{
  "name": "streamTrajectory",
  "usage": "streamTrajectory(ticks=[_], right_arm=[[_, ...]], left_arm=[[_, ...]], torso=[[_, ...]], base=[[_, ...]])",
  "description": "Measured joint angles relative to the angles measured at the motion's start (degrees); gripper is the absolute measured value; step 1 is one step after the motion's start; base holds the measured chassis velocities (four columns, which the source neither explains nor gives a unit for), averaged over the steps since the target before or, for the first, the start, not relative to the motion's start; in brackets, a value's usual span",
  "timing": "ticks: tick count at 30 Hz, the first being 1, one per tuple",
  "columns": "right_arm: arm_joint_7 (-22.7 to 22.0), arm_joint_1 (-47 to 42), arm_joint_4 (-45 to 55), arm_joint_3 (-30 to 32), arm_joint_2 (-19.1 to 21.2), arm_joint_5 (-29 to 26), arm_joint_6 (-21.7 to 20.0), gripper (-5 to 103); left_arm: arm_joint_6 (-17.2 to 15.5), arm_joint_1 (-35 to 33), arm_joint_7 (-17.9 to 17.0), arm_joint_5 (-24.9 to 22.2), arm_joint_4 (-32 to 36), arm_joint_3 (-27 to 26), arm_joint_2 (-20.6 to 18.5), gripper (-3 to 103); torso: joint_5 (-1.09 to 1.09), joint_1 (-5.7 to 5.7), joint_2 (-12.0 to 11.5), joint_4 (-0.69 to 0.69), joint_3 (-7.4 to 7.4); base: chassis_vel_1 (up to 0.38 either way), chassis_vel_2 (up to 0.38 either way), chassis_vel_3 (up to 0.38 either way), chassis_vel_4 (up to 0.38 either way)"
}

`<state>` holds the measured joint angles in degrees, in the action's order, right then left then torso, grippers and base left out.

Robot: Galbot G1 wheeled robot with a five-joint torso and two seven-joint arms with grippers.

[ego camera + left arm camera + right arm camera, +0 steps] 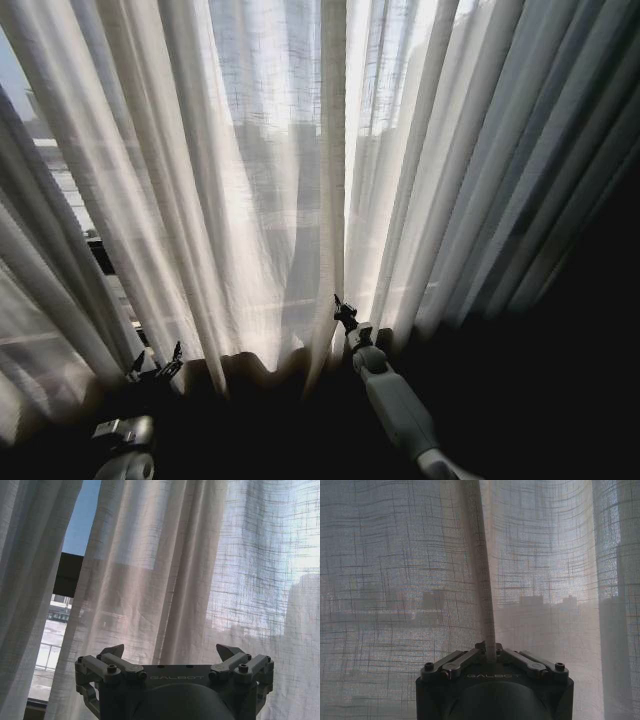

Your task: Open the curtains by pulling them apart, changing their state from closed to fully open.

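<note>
The sheer white curtains [260, 180] hang in long pleats across the head view, and their two panels meet at a vertical edge [335, 170] near the middle. My right gripper [343, 312] reaches up to that edge low down. In the right wrist view the right gripper [490, 651] is shut on the curtain's hemmed edge [482, 580], which runs straight up from between its fingers. My left gripper [157, 362] sits low on the left by the curtain's bottom. In the left wrist view the left gripper [171, 652] is open, with the curtain fabric [165, 570] just beyond its fingertips and nothing between them.
A narrow gap [75, 545] between folds of the left panel shows sky and a dark window frame. The lower right of the head view lies in deep shadow [580, 380]. Buildings show faintly through the fabric [535, 602].
</note>
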<state>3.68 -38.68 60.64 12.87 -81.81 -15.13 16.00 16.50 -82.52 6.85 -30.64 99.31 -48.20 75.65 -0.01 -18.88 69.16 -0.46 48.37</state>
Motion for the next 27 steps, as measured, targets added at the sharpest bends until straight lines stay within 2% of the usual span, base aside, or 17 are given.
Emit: streamTrajectory(ticks=[27], right_arm=[[2.21, -1.03, 0.33, 1.26, 0.29, -0.08, 0.8, 0]], left_arm=[[0.0, 0.0, 0.0, 0.0, 0.0, -0.01, 0.0, 100]], torso=[[-0.01, 0.0, 0.0, -0.01, 0.0]], base=[[-0.356, -0.353, 0.355, 0.358]])
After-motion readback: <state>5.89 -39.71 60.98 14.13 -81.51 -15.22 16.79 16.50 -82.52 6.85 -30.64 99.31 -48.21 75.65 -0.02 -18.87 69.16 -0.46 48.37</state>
